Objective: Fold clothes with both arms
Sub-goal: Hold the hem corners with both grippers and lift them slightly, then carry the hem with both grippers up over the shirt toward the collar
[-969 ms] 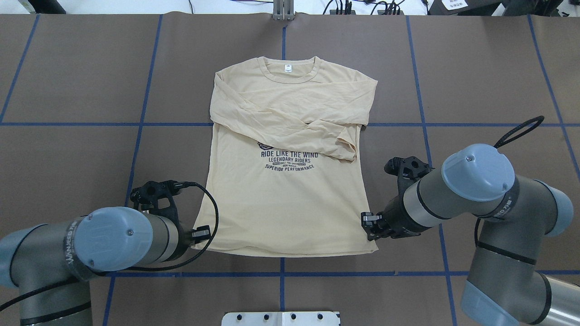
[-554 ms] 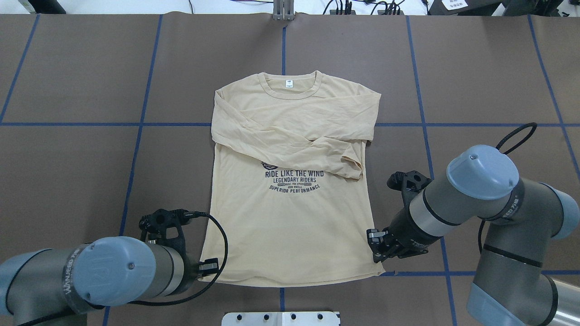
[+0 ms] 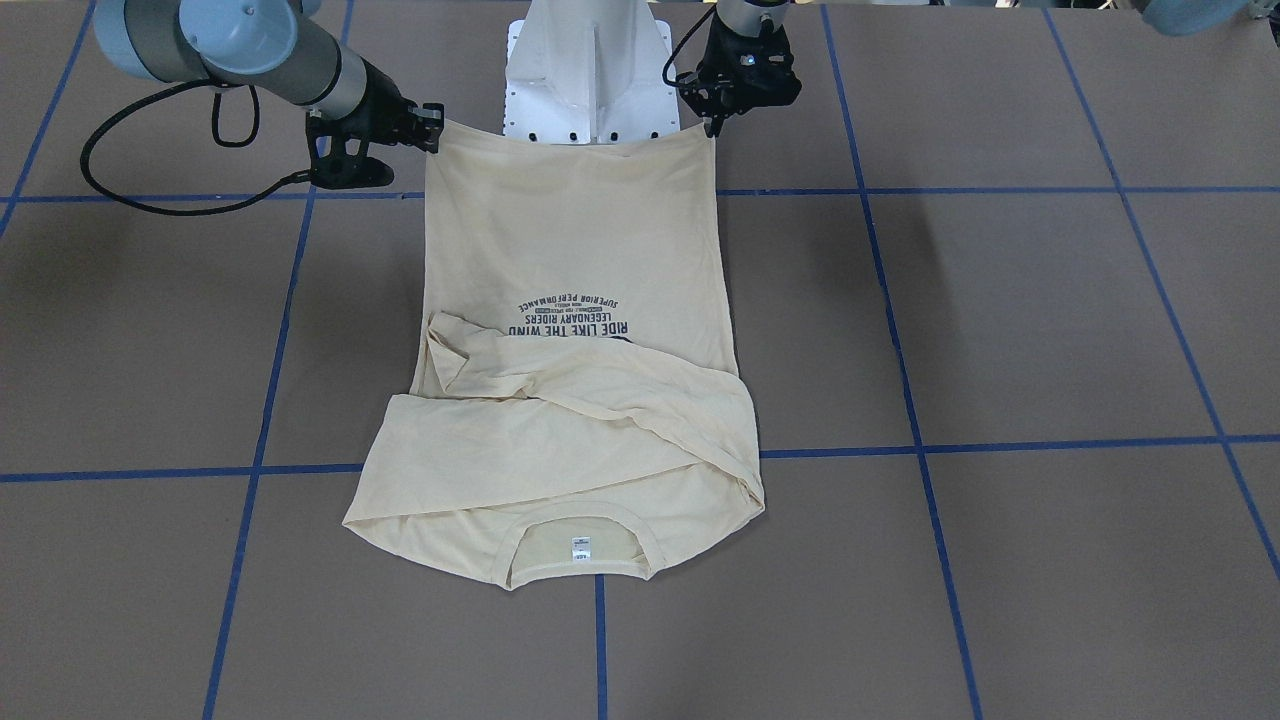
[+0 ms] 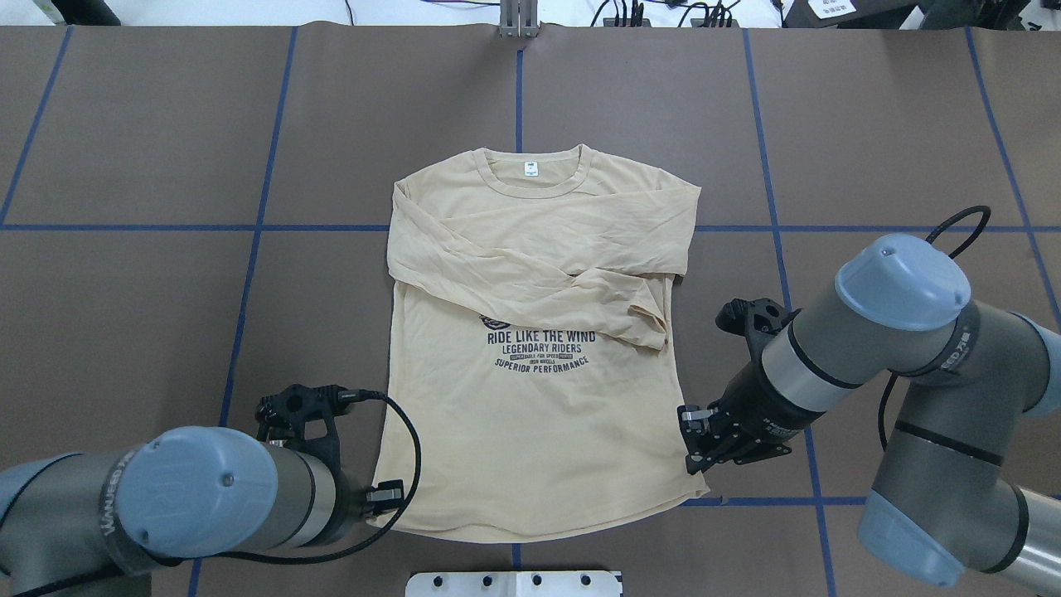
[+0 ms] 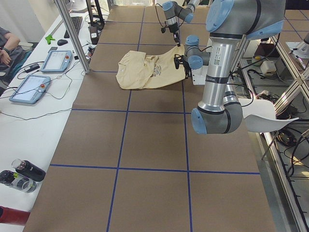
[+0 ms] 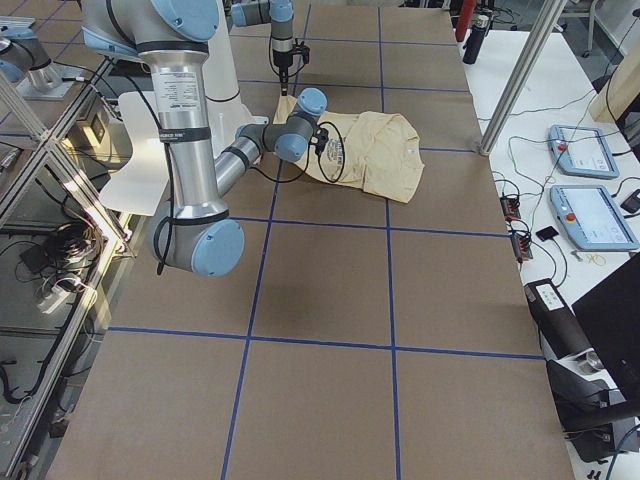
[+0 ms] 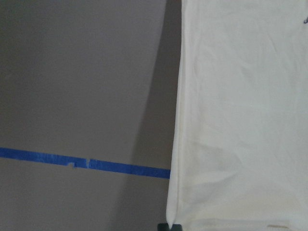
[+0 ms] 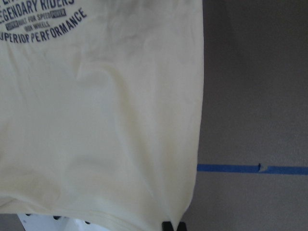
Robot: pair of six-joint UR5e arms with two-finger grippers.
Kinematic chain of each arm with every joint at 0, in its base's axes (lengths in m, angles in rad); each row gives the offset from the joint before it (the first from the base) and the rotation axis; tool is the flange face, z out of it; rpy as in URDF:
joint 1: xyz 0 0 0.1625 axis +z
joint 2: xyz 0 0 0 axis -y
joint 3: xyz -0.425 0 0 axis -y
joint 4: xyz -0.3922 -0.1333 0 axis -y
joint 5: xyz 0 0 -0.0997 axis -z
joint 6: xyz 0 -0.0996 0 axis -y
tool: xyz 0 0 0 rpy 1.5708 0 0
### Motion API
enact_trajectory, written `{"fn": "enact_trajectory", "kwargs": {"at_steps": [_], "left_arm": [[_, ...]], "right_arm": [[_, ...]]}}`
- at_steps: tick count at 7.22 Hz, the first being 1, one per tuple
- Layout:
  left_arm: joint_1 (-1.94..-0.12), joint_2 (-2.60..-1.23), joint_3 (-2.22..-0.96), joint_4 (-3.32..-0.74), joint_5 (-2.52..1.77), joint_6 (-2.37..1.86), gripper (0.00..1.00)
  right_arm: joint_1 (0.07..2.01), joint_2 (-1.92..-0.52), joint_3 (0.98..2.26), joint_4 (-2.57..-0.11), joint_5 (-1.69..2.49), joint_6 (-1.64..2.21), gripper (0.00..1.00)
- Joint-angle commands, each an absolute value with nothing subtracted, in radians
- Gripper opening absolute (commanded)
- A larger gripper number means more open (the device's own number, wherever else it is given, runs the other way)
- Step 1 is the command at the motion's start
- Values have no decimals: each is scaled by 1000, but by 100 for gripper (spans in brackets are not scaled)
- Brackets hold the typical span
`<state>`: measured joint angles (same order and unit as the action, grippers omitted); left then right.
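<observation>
Brown table [image 4: 124, 332], crossed by blue tape lines [image 4: 166, 227]. Nearest the robot, the left gripper [image 4: 385, 498] and right gripper [image 4: 693, 463] are each pinched tight on a hem corner of the shirt [image 4: 530, 431], holding the hem raised. The shirt lies mid-table, print up, sleeves [image 4: 539, 265] folded across, its length running away from the robot, collar [image 4: 535, 162] farthest. Beyond it is a white desk [image 5: 34, 104] with tablets [image 5: 55, 60].

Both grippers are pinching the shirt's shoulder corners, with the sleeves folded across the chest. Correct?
Not the shoulders: the left gripper and right gripper pinch the shirt's hem corners, as the front-facing view shows. The sleeves are folded across the chest.
</observation>
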<state>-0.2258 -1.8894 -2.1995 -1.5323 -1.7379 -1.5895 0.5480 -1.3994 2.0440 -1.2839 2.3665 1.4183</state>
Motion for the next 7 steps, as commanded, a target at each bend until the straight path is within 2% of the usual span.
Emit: {"fn": "enact_trajectory", "kwargs": {"at_steps": [1, 4, 7], "left_arm": [[-378, -1968, -2189, -1526, -1810, -1491, 0], [-650, -2005, -2174, -1537, -1986, -1384, 0], [-796, -2051, -1972, -1719, -2069, -1394, 0]], "right_arm": [[627, -1373, 2036, -1284, 2361, 1411, 0], [744, -1268, 1956, -1285, 2361, 1414, 0], [888, -1136, 1808, -1285, 2355, 1402, 0]]}}
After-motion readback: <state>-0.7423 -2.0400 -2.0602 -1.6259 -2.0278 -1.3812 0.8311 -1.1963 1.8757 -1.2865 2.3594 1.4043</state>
